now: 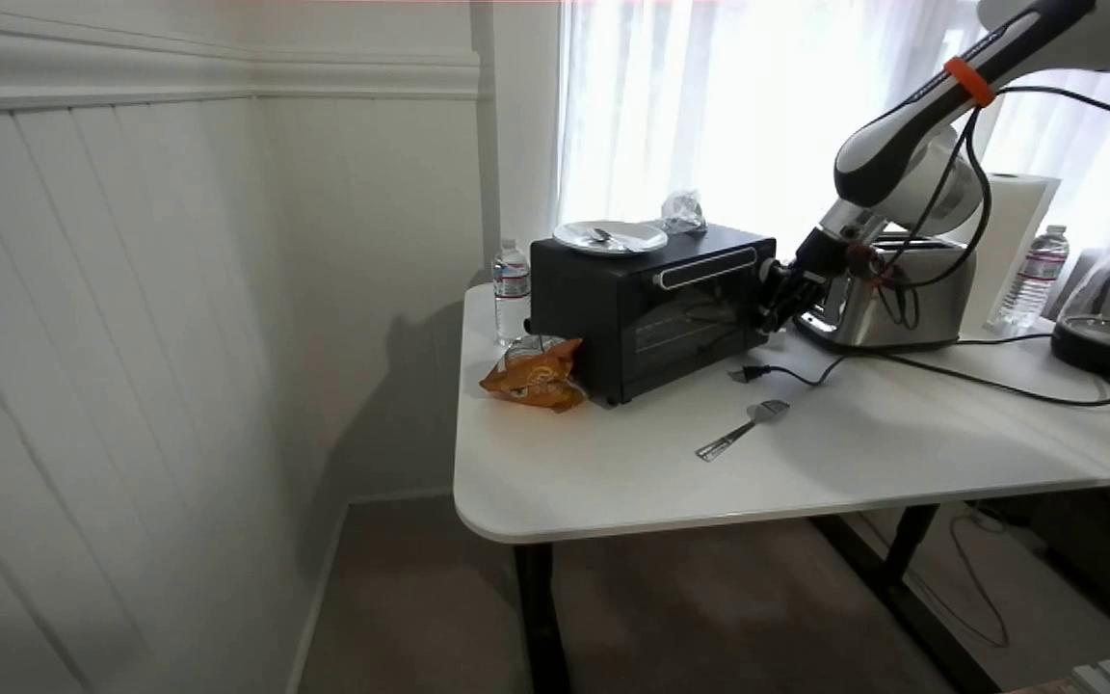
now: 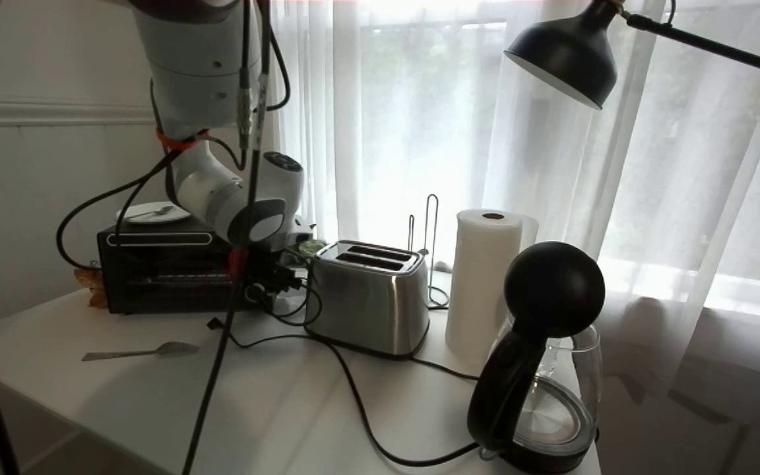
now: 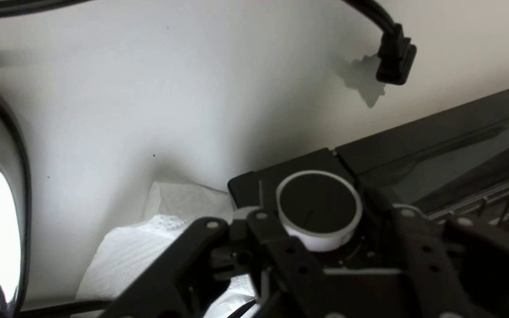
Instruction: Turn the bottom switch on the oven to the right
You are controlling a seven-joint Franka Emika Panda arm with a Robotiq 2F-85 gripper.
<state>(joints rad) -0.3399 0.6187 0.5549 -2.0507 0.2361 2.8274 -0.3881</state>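
Observation:
The black toaster oven [image 1: 690, 313] stands on the white table [image 1: 574, 482]. It also shows in an exterior view [image 2: 169, 284], partly behind the arm. In the wrist view, the bottom switch [image 3: 317, 201] is a round knob with a dark face and a pale rim, near the oven's lower corner. My gripper [image 3: 332, 216] is partly closed, with one finger on each side of this knob. A gap shows at the right finger; whether the left finger touches the knob I cannot tell. In both exterior views the gripper [image 1: 781, 299] [image 2: 264, 274] is at the oven's control end, largely hiding the knobs.
A silver toaster [image 1: 911, 289] stands close beside the gripper. A loose plug [image 3: 396, 57] lies in front of the oven. White crumpled paper [image 3: 126, 256] lies between oven and toaster. A plate [image 1: 611, 237] sits on the oven. A spoon [image 1: 746, 429] lies in front.

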